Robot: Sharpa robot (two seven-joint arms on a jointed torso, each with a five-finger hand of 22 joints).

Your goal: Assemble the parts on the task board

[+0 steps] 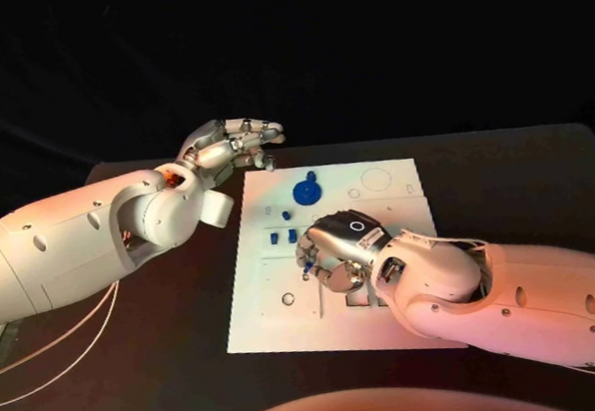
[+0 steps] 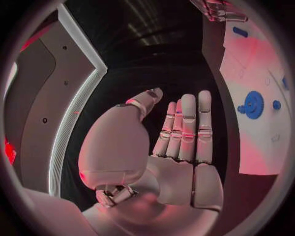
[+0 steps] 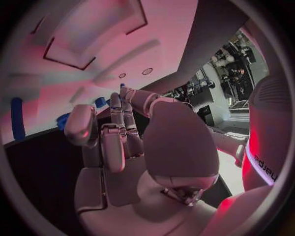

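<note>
The white task board [image 1: 382,181] lies in the middle of the black table. A round blue part [image 1: 306,193] sits near its far edge, with small blue parts [image 1: 281,235] closer in. My right hand [image 1: 335,251] is low over the board's middle, fingers bent down towards it. In the right wrist view the right hand [image 3: 123,132] has its fingertips by small blue parts [image 3: 100,102]; whether it holds one is hidden. My left hand [image 1: 237,142] hovers off the board's far left corner. The left wrist view shows the left hand [image 2: 181,132] with straight fingers, holding nothing, beside the round blue part [image 2: 252,104].
Bare black table [image 1: 526,169] runs round the board on all sides. My two white forearms reach in over the table's near corners. An oblong blue part [image 3: 17,118] lies on the board off to the side of the right hand.
</note>
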